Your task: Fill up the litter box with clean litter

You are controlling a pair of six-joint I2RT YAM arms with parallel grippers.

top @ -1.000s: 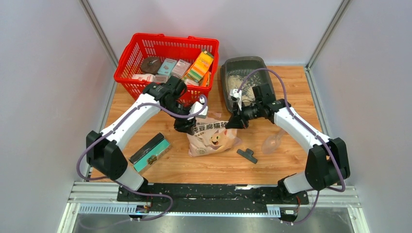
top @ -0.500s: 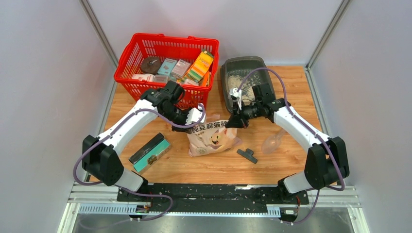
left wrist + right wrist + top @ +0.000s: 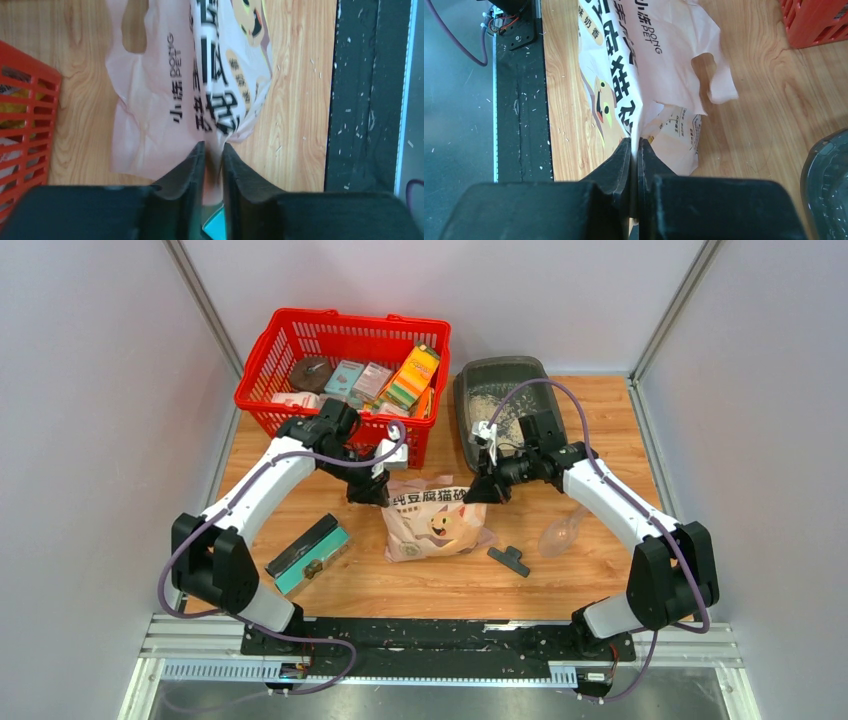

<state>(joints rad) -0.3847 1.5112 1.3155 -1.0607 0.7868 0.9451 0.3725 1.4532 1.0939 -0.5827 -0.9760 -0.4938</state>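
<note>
Grey litter box (image 3: 503,363) — pale litter (image 3: 490,406) scattered inside.

The pinkish-beige plastic litter bag (image 3: 435,525) bears large black Chinese characters across its face. From above they read 纯豆腐猫砂. In both wrist views a smaller dark line on the bag's upper band reads DONG PET, preceded by two small characters, apparently 小陈. Print on the small boxes (image 3: 372,380) in the red mesh plastic basket (image 3: 340,312) is too small to read.
</note>
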